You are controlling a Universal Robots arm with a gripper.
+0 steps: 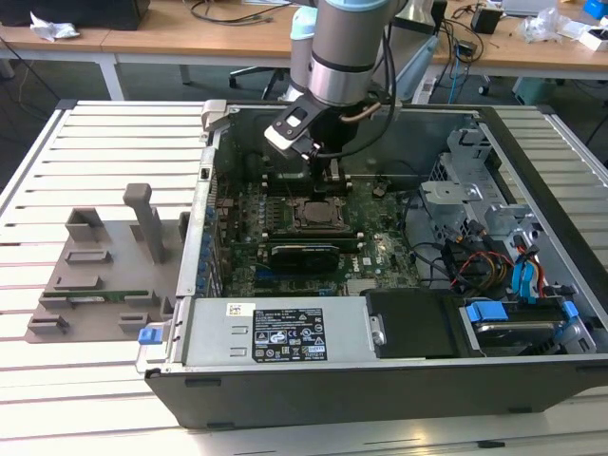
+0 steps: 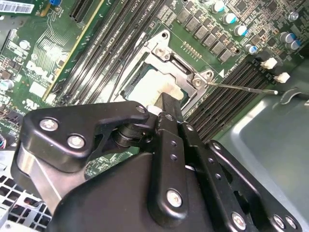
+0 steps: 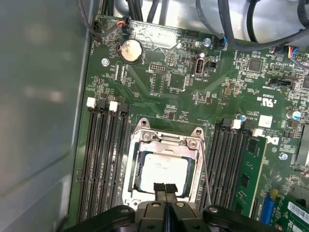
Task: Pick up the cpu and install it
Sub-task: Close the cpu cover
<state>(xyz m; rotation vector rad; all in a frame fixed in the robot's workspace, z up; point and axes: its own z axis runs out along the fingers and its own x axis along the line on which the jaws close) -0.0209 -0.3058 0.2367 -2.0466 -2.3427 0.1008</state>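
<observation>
End effector (image 3: 165,187) at the cpu (image 3: 161,168) in its socket

In the first wrist view the cpu lies flat inside the metal socket frame (image 3: 166,141) on the green motherboard (image 3: 193,104), between 2 banks of memory slots (image 3: 104,159). The end effector's fingertips are pressed together over the cpu's edge; contact is unclear.

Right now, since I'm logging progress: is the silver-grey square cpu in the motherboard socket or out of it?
In: the silver-grey square cpu lies flat inside the metal socket frame, with the gripper over its edge.
</observation>
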